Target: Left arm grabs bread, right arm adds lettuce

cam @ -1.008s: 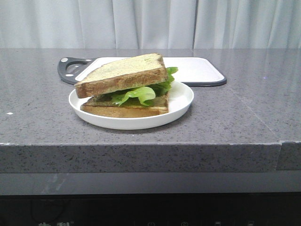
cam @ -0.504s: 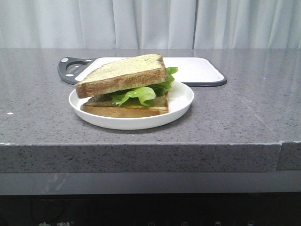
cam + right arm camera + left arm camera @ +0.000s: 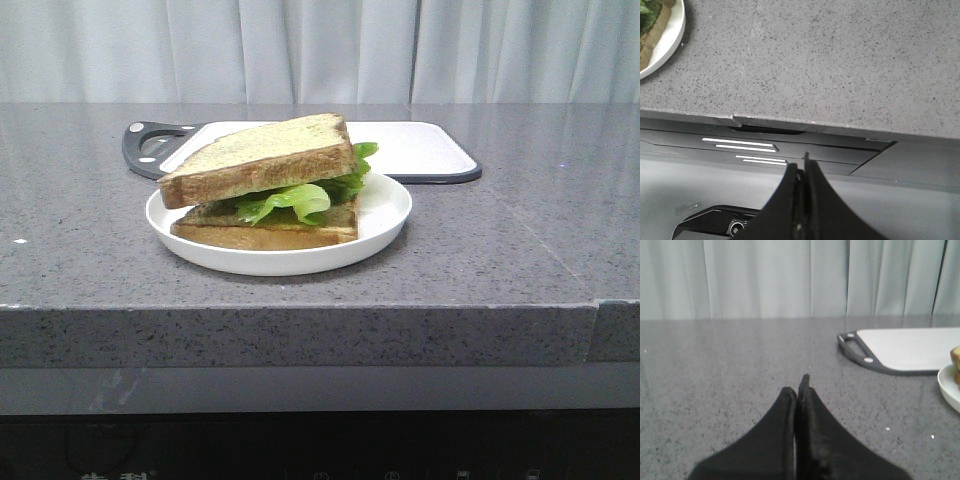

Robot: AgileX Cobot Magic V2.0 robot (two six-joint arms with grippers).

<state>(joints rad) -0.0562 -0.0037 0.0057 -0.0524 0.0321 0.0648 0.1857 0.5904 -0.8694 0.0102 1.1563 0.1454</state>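
Observation:
A thick brown-crusted bread slice [image 3: 262,156] lies tilted on top of green ruffled lettuce [image 3: 300,199], which rests on a thinner bottom slice [image 3: 270,233] on a white plate [image 3: 385,208]. Neither arm shows in the front view. In the left wrist view my left gripper [image 3: 798,386] is shut and empty, low over bare counter, with the plate's rim [image 3: 947,387] far off to one side. In the right wrist view my right gripper [image 3: 800,162] is shut and empty, off the counter's front edge; the plate [image 3: 667,37] and lettuce [image 3: 649,9] show at a corner.
A white cutting board with a dark rim and handle [image 3: 410,145] lies behind the plate; it also shows in the left wrist view [image 3: 905,347]. The grey stone counter's front edge [image 3: 300,310] drops off below. A pale curtain hangs at the back.

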